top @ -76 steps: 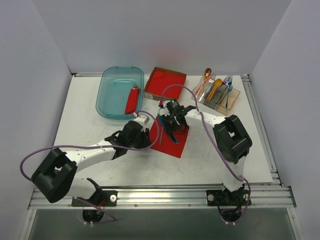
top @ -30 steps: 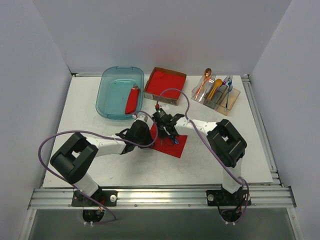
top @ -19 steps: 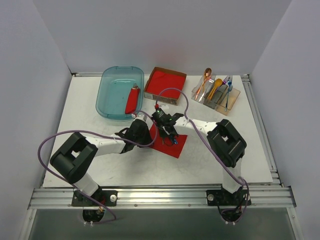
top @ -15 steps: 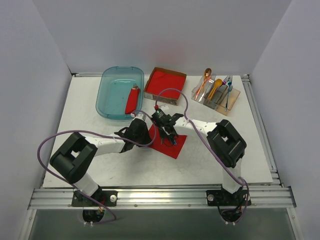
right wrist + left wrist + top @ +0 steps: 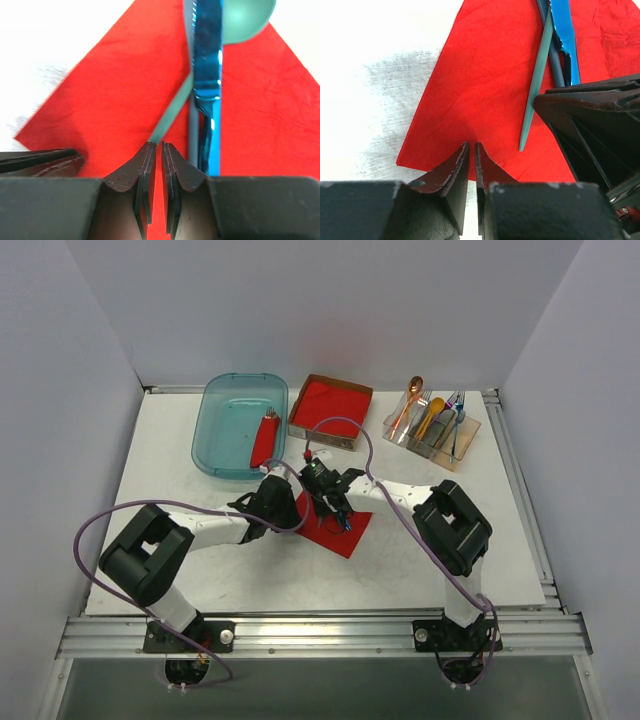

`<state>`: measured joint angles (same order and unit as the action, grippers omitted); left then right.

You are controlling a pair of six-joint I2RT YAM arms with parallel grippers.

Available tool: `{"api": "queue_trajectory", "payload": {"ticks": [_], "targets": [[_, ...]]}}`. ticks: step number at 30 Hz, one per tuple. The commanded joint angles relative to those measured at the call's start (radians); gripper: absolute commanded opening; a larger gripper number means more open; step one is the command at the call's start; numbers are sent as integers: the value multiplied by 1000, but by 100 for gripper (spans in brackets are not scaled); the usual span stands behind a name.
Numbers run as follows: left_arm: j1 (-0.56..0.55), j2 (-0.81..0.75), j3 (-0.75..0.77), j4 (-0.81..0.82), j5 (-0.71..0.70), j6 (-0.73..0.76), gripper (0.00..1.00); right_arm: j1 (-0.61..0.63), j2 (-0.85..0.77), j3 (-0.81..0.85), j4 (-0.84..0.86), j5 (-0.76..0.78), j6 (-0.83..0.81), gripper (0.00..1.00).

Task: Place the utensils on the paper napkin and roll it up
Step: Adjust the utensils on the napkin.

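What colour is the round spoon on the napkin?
The spoon is teal, seen best in the right wrist view.

White arm links (image 5: 215,529), bulky black joints (image 5: 452,525), looping purple cables (image 5: 335,420), black tapered fingers (image 5: 452,167).

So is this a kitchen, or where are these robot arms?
Probably a robot test bench in a lab, not a kitchen: a white table boxed in by plain white panels, the left arm and right arm bolted to a metal rail, and props like the cutlery holder.
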<state>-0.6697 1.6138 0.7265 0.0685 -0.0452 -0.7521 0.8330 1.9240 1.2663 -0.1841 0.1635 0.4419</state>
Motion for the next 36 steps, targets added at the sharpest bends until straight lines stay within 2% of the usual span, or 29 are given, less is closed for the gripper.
{"api": "queue_trajectory", "payload": {"ticks": [1, 16, 36], "targets": [[13, -9, 27, -56, -36, 23, 19, 29, -40, 31, 37, -16, 6, 12], [15, -23, 33, -67, -41, 36, 19, 28, 10, -1, 94, -90, 9, 8], [70, -20, 17, -65, -1, 39, 19, 17, -30, -76, 61, -62, -2, 4]]}}
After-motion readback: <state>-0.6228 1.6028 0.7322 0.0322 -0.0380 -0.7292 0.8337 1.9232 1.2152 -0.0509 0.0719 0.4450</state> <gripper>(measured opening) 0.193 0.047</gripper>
